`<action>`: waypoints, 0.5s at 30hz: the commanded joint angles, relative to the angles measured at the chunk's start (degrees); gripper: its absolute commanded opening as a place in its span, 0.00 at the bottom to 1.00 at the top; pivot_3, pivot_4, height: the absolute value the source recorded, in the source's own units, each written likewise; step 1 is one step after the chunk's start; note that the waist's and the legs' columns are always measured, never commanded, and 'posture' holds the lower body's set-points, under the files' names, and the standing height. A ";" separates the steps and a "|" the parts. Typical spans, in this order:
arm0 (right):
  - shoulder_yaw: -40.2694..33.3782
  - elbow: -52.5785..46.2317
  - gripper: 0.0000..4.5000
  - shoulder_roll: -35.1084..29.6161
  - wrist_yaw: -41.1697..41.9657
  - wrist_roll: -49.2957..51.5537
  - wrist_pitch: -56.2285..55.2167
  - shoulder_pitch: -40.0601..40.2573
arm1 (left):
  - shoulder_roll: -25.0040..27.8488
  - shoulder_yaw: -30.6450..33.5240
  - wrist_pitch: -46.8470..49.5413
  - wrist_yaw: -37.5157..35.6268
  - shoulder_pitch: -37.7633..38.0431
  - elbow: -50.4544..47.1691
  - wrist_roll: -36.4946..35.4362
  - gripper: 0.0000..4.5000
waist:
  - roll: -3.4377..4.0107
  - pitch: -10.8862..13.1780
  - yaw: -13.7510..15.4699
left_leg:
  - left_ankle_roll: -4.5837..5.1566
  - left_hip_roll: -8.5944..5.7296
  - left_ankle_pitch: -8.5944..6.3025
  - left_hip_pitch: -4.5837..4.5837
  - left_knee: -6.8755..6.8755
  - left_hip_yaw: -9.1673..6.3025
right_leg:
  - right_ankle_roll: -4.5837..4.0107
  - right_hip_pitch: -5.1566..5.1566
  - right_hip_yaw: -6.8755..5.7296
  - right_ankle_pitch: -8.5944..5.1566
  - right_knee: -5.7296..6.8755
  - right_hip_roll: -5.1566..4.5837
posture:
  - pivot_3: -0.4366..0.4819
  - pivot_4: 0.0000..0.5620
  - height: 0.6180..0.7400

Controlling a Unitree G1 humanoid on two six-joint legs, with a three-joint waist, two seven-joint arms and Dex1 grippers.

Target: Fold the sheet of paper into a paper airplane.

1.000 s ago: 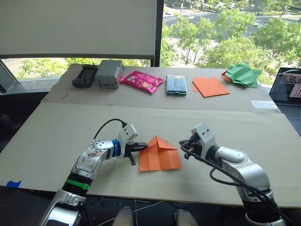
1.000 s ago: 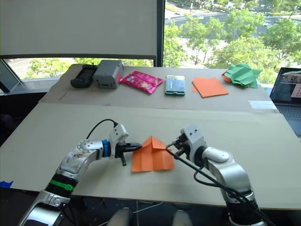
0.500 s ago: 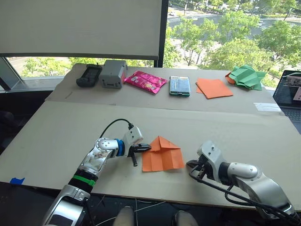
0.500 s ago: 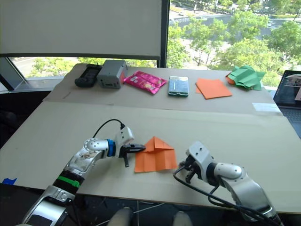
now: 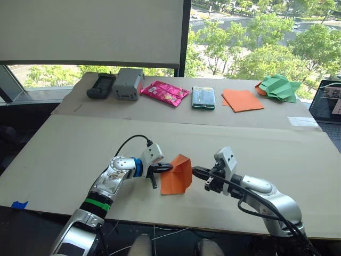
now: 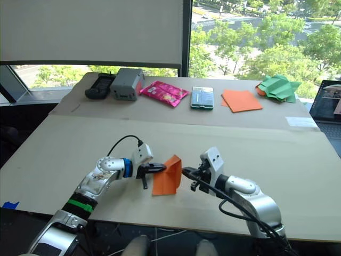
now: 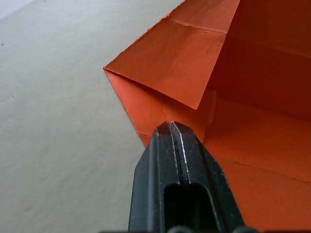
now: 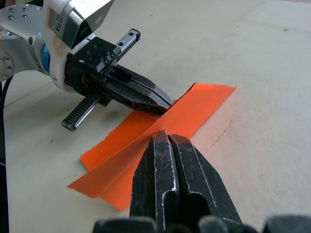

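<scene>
While the sheet of paper (image 5: 177, 175) sits near the front edge of the worktop (image 5: 69, 149), about midway along it, its right half is lifted off the surface and stands folded up over the left half. The left gripper (image 5: 166, 168) reaches in from the left with its two black fingers pressed together; their tips rest on the left part of the sheet, by a folded triangular flap, as the left wrist view shows, though I cannot tell whether any paper lies between them. The right gripper (image 5: 196, 172) comes in from the right, low over the worktop, its fingers likewise closed tight, and their tips meet the raised right half of the sheet. In the right wrist view the two grippers point at each other with the lifted orange paper between them.

Along the back edge of the worktop, well apart from the sheet, lies a row of things: a black device (image 5: 99, 85) nearest the back left corner, a grey box (image 5: 127, 84) just beside it, a pink packet (image 5: 165, 93), a green case (image 5: 203, 97), a flat stack of orange sheets (image 5: 243, 100) and a heap of green paper shapes (image 5: 277, 87). A laptop (image 5: 329, 101) sits at the right edge.
</scene>
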 commanded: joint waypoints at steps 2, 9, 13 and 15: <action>4.47 1.76 0.00 1.66 -1.93 -1.97 -1.38 -2.87 | 0.10 -0.54 0.76 -0.07 0.02 1.16 1.23 0.01 | 0.01 -0.01 -0.07 | 0.07 0.00 0.05 0.01 0.00 0.00 | 0.00 -0.02 0.00 0.00 0.10 0.00 | 0.48 0.27 0.69; 7.51 5.42 0.00 4.28 -3.79 -4.05 -3.25 -4.32 | -0.19 -1.23 1.15 -0.82 -1.38 -0.61 1.25 0.01 | 0.01 -0.01 -0.05 | 0.15 0.00 0.10 0.01 0.01 0.00 | 0.00 -0.06 0.00 0.00 0.24 0.00 | 0.48 0.27 0.69; 7.86 6.69 0.00 4.35 -3.94 -4.66 -4.24 -4.50 | -0.64 -2.67 1.20 -2.04 -1.97 -1.84 1.45 0.01 | 0.01 -0.01 -0.08 | 0.21 -0.01 0.13 0.01 0.01 0.00 | 0.00 -0.06 0.01 0.00 0.25 0.00 | 0.48 0.27 0.69; 7.91 7.41 0.00 4.59 -4.07 -4.86 -4.62 -4.89 | -1.18 -3.30 1.07 -2.52 -2.02 -1.79 1.60 0.01 | 0.01 -0.01 -0.11 | 0.22 -0.01 0.14 0.01 0.01 0.00 | 0.00 -0.06 0.01 0.00 0.31 0.00 | 0.48 0.27 0.69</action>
